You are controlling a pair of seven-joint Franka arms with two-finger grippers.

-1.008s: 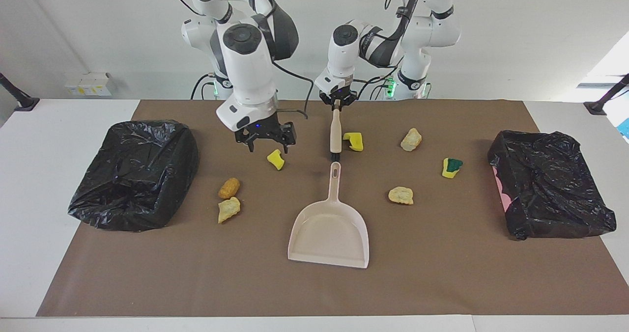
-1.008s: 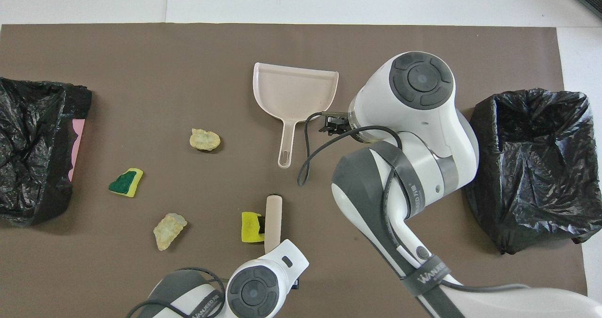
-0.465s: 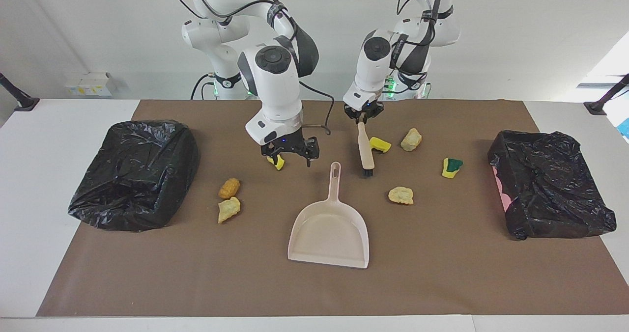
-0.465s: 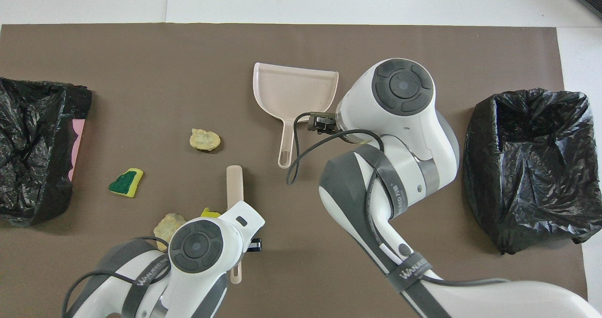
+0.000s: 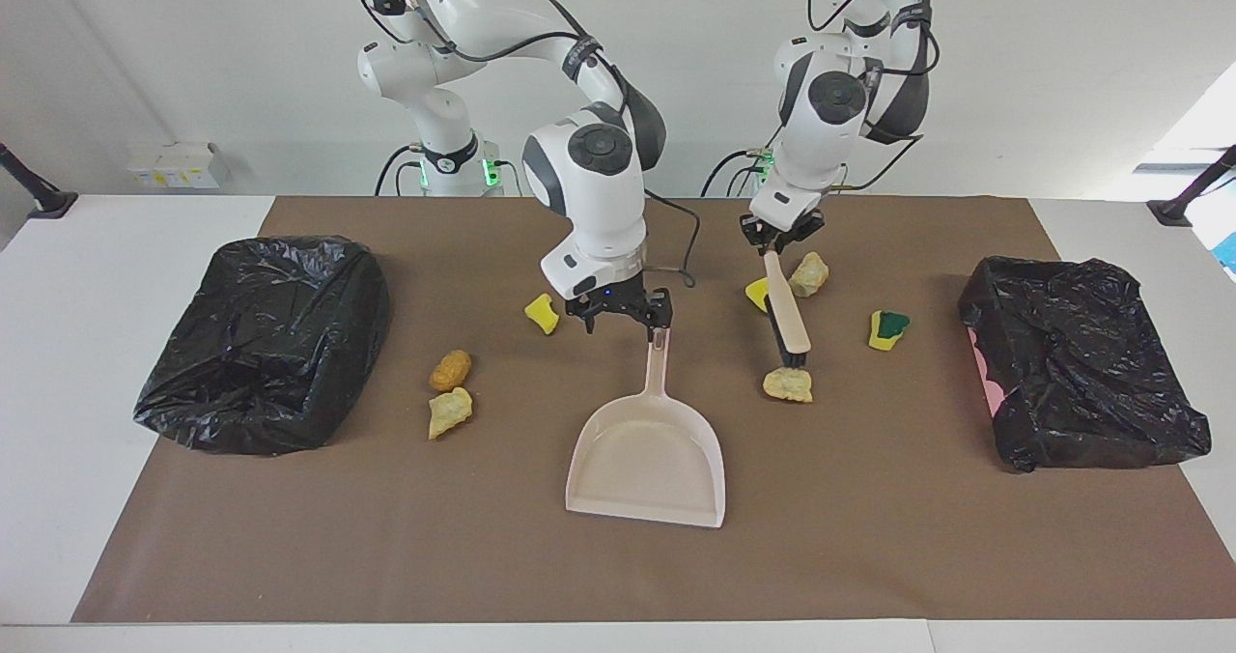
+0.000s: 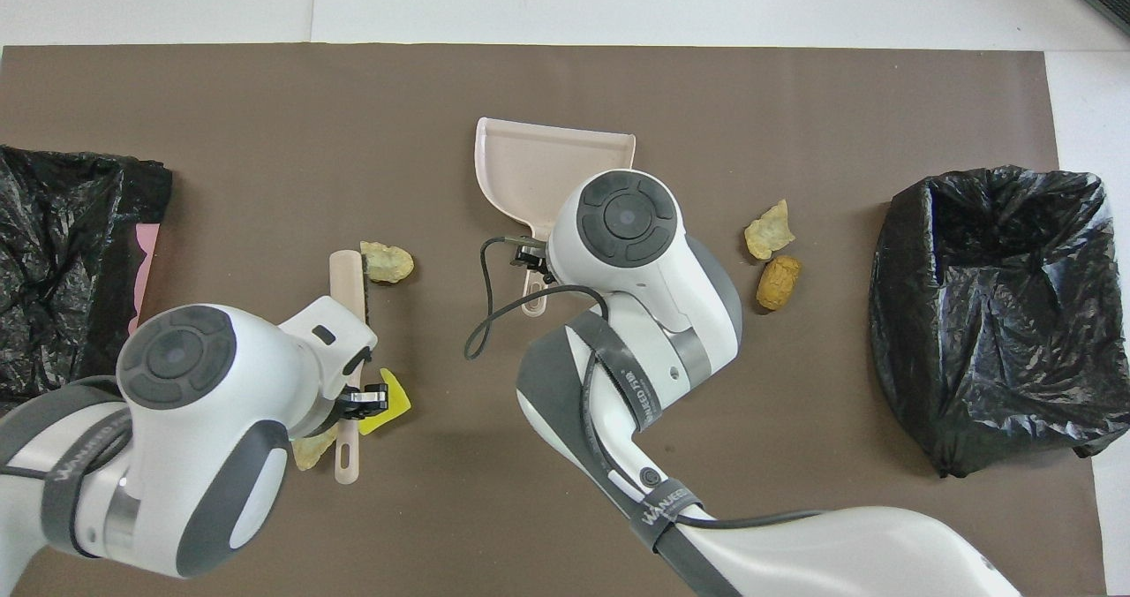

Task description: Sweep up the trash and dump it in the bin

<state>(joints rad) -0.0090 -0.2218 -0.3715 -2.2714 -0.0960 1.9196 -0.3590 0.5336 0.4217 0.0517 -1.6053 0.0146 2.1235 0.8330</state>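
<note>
My left gripper is clamped on the handle of the beige hand brush, which slants down so that its dark bristle end hangs in the air near a pale lump of trash on the brown mat. The overhead view shows that lump close beside the brush head, and there my dark fingertips still show at the brush handle, just past my wrist.

My right gripper hangs just above the handle tip of the beige dustpan, fingers spread wide and holding nothing. From overhead my right wrist hides most of that handle, leaving the pan's mouth showing.

The other scraps are scattered on the surface. A yellow sponge piece near my right gripper shows only in the facing view. A yellow piece and a pale lump sit beside the brush handle; overhead only slivers of them show by my left wrist. A yellow-and-green sponge lies toward the left arm's end, seen in the facing view alone. An orange-brown lump and a pale yellow scrap lie together toward the right arm's end, near a black-bagged bin. Another black-bagged bin stands at the left arm's end.
</note>
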